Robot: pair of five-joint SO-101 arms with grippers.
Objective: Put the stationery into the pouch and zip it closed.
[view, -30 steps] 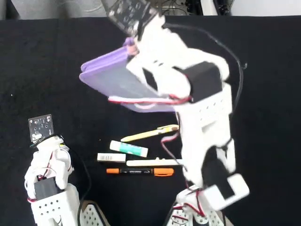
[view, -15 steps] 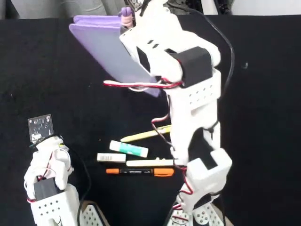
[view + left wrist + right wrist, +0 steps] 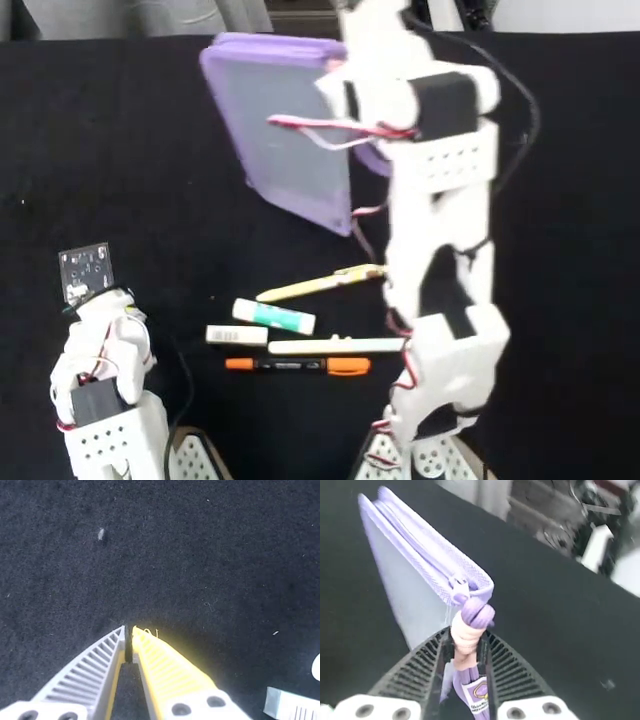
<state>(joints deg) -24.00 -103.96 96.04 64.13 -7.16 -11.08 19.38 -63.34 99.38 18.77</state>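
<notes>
Pouch (image 3: 285,130) of lilac fabric, flat and rectangular, hangs tilted above the far side of the black table (image 3: 560,200) — the right gripper (image 3: 465,645) pinching its knotted lilac-and-pink zip cord (image 3: 470,620). Below lie pens (image 3: 330,346) and a glue stick (image 3: 273,316); the left gripper (image 3: 128,630) sits low, fingers pressed together.

The left gripper (image 3: 128,630) is positioned over the black table cover (image 3: 210,555). Its white finger (image 3: 92,675) and yellow finger (image 3: 165,665) meet at the tips, gripping nothing. A white labelled block (image 3: 292,706) lies near the gripper's yellow-finger side, apart from it. A pale speck (image 3: 101,534) lies well beyond the gripper.
</notes>
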